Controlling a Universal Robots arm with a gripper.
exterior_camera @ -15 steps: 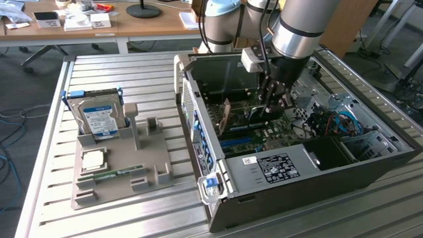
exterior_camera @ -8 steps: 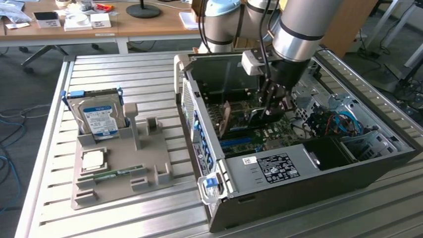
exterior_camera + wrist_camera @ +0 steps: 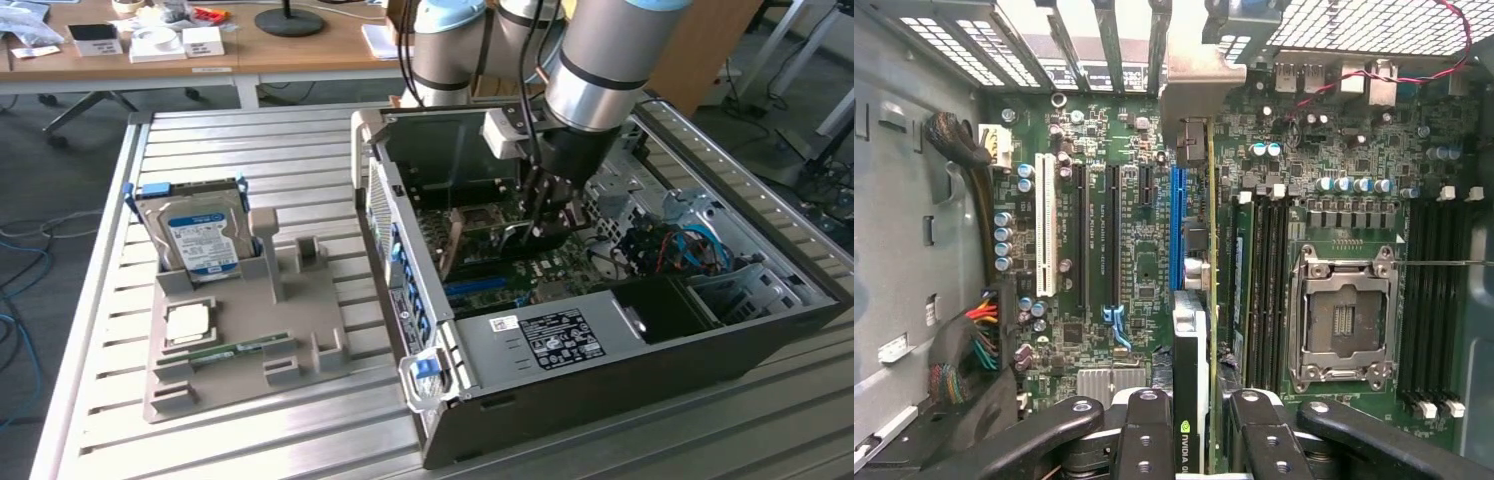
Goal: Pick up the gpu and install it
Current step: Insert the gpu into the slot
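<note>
The gpu (image 3: 1192,350) shows edge-on in the wrist view, a thin dark card with a green edge and a silvery end bracket (image 3: 1189,90) by the case's rear slots. My gripper (image 3: 1199,440) is opening around it, one black finger on each face. The card stands upright over the motherboard (image 3: 1124,250), right beside the blue expansion slot (image 3: 1177,230); I cannot tell whether it is seated. In the exterior view my gripper (image 3: 545,225) reaches straight down into the open computer case (image 3: 561,400).
On the exterior view's left a grey holder (image 3: 300,350) carries a silver hard drive (image 3: 200,235), a processor chip (image 3: 187,322) and a green memory stick (image 3: 234,350). Cable bundles (image 3: 681,245) and the empty processor socket (image 3: 1344,320) lie near the card.
</note>
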